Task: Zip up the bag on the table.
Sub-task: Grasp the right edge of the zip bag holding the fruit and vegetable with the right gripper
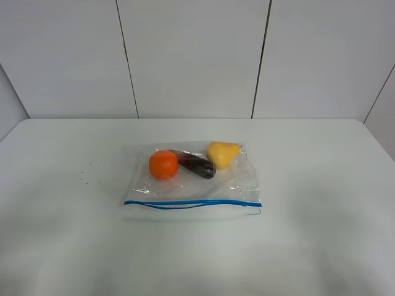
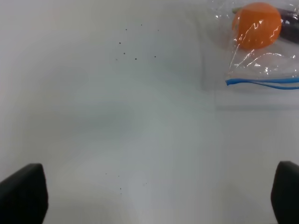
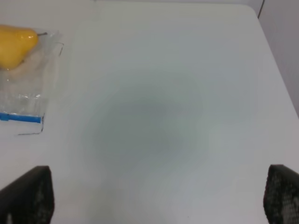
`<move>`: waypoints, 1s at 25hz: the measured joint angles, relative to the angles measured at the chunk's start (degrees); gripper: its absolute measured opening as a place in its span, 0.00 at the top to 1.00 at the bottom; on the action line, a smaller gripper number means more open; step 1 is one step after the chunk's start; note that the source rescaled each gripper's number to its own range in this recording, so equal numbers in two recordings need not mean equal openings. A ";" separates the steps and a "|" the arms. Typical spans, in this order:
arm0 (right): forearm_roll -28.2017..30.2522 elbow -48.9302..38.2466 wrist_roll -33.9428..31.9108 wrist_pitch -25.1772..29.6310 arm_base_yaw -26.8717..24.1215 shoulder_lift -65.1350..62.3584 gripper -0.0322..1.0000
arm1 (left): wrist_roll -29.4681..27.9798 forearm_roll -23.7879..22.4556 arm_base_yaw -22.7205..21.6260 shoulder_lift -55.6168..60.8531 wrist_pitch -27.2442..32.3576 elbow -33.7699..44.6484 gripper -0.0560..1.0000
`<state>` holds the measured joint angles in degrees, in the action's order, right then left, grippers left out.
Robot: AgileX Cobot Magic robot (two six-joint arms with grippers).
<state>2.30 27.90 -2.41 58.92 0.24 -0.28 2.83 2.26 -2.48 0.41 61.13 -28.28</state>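
My left claw (image 2: pixel 154 196) and right claw (image 3: pixel 154 196) gape empty; one-sided pressing could skid the bag (image 1: pixel 192 179), seemingly part-unsealed, across the table (image 1: pixel 321 246).

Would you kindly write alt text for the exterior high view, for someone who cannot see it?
A clear plastic zip bag lies on a white table, blue zipper strip along its near edge. Inside sit an orange fruit, a dark purple one and a yellow one.

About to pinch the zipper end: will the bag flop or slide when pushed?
Likely floppy: the bag is crinkled plastic, its blue zipper strip bowing. It may slide on the smooth table. The orange fruit could roll inside.
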 joint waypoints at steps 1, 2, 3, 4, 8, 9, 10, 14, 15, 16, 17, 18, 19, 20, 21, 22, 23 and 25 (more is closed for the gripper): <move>0.00 0.00 0.00 0.00 0.00 0.00 0.00 | 0.00 0.00 0.00 0.00 0.00 0.00 0.00; 0.00 0.00 0.00 0.00 0.00 0.00 0.00 | 0.00 0.00 0.00 0.00 0.00 0.00 0.00; 0.00 0.00 0.00 0.00 0.00 0.00 0.00 | 0.00 0.00 0.00 0.00 0.00 0.00 0.00; 0.00 0.00 0.00 0.00 0.00 0.00 0.00 | 0.00 0.00 0.00 0.00 0.00 0.00 0.00; 0.00 0.00 0.00 0.00 0.00 0.00 0.00 | 0.00 0.00 0.00 0.00 0.00 0.00 0.00; 0.00 0.00 0.00 0.00 0.00 0.00 0.00 | 0.00 0.00 0.00 0.00 0.00 0.00 0.00; 0.00 0.00 0.00 0.00 0.00 0.00 0.00 | 0.00 0.00 0.00 0.00 0.00 0.00 0.00; 0.00 0.00 0.00 0.00 0.00 0.00 0.00 | 0.00 0.00 0.00 0.00 0.00 0.00 0.00; 0.00 0.00 0.00 0.00 0.00 0.00 0.00 | 0.00 0.00 0.00 0.00 0.00 0.00 0.00; 0.00 0.00 0.00 0.00 0.00 0.00 0.00 | 0.00 0.00 0.00 0.00 0.00 0.00 0.00; 0.00 0.00 0.07 0.00 0.00 0.00 0.00 | 0.00 0.00 0.00 0.00 0.00 0.00 0.00; 0.00 0.00 0.13 0.00 0.00 0.00 0.00 | 0.00 0.00 0.00 0.00 0.00 0.00 0.00; 0.00 0.00 0.17 0.00 0.00 0.00 0.00 | 0.00 0.00 0.00 0.00 0.00 0.00 0.00; 0.00 0.05 0.17 0.07 0.00 0.00 0.00 | 0.00 0.00 0.00 0.00 0.00 0.00 0.00; 0.00 0.39 0.17 0.48 0.00 0.35 0.00 | 0.00 0.00 0.00 0.00 0.00 0.00 0.00; 0.11 0.98 0.17 1.06 0.00 1.23 0.00 | 0.00 0.00 0.00 0.00 0.00 0.00 0.00; 0.17 1.60 0.17 1.94 0.00 2.40 0.00 | 0.00 0.00 0.00 0.00 0.00 0.00 0.00; 0.17 2.59 0.17 2.54 0.00 6.40 0.00 | 0.00 0.00 0.00 0.00 0.00 0.00 0.00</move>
<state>2.47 30.49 -2.24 61.46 0.24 6.12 2.83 2.26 -2.48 0.41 61.13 -28.28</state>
